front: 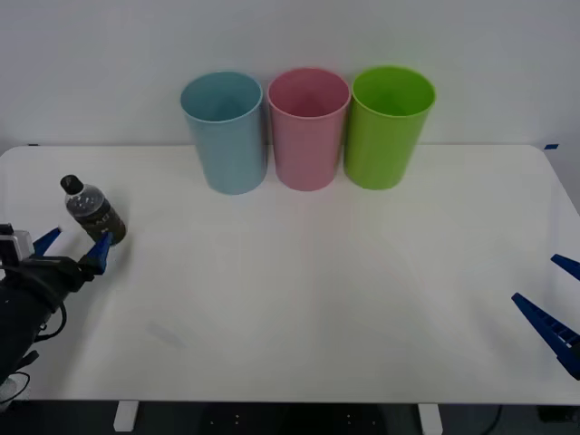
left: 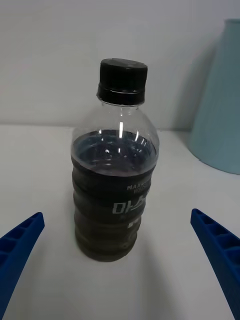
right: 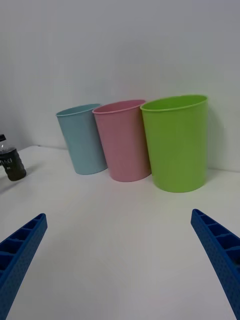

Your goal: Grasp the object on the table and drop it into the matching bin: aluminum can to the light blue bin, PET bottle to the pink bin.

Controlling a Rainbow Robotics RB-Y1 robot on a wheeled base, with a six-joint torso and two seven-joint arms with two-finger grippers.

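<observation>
The PET bottle point(front: 93, 210), small and clear with a black cap and dark label, stands upright on the white table point(front: 317, 290) near its left edge. My left gripper point(front: 74, 246) is open just in front of it, one finger to each side of the base and not touching. In the left wrist view the bottle point(left: 115, 170) stands centred beyond the open left gripper point(left: 117, 270). The pink bin point(front: 308, 127) is at the back, between the light blue bin point(front: 225, 131) and a green one. My right gripper point(front: 557, 299) waits open at the table's right edge.
A lime green bin point(front: 388, 125) stands right of the pink one; the three bins touch in a row against the white wall. The right wrist view shows the light blue bin point(right: 82, 140), pink bin point(right: 122, 140), green bin point(right: 177, 142) and the distant bottle point(right: 12, 165).
</observation>
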